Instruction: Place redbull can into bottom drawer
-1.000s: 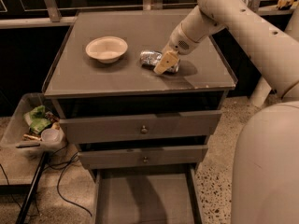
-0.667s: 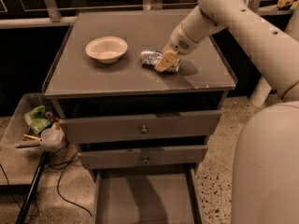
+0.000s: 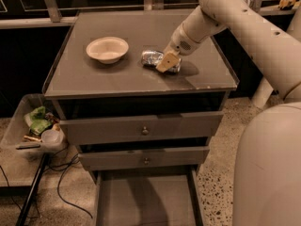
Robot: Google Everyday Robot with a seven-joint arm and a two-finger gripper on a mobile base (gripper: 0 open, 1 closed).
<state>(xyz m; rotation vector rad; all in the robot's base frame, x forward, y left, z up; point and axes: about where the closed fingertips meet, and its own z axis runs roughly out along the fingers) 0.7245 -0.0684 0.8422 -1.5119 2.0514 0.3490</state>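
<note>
The redbull can [image 3: 153, 58], a small shiny silver cylinder, lies on its side on the cabinet top [image 3: 141, 79], right of the cream bowl [image 3: 107, 49]. My gripper [image 3: 167, 62] reaches down from the right and sits at the can's right end, covering part of it. The bottom drawer [image 3: 146, 204] is pulled out at the foot of the cabinet, a wide flat tray with low side walls, nothing showing in it.
The two upper drawers [image 3: 143, 130] with small round knobs stand slightly out. A clear bin [image 3: 33, 131] with green and white items sits to the cabinet's left, with cables [image 3: 66, 178] on the floor. My white arm and base fill the right side.
</note>
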